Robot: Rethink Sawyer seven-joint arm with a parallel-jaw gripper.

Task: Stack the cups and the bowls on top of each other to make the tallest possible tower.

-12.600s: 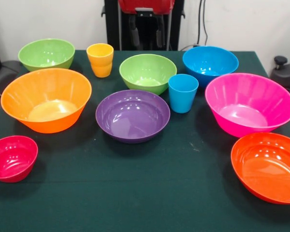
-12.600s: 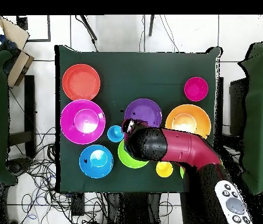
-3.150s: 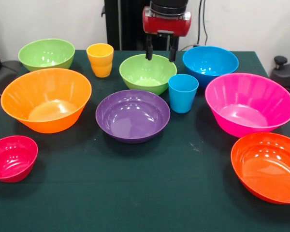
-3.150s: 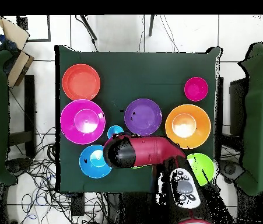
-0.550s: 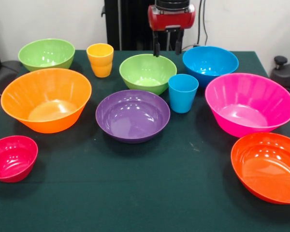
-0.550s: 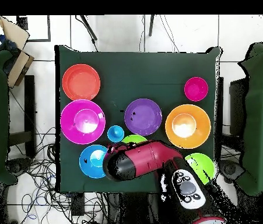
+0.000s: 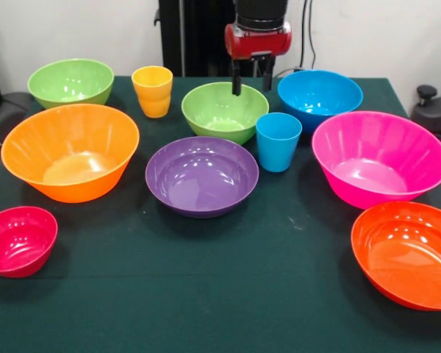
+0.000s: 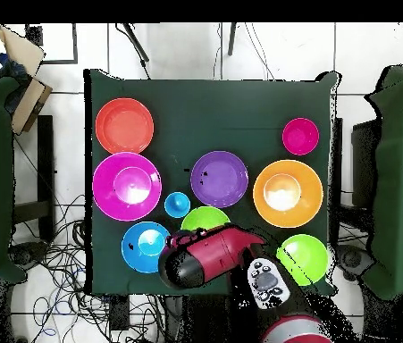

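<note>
Gripper [image 7: 251, 81] over green bowl [image 7: 224, 110], jaws spread, empty.
No legible writing. Since earlier, arm has come down; all 8 bowls, 2 cups unmoved, unstacked.

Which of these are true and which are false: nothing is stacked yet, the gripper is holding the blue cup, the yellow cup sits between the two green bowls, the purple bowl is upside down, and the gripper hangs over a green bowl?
1. Nothing is stacked yet. True: every bowl and cup stands alone on the table.
2. The gripper holds the blue cup. False: it is open and empty, and the cup stands on the table.
3. The yellow cup sits between the two green bowls. True.
4. The purple bowl is upside down. False: it stands mouth up.
5. The gripper hangs over the middle green bowl. True: above its far rim.
</note>
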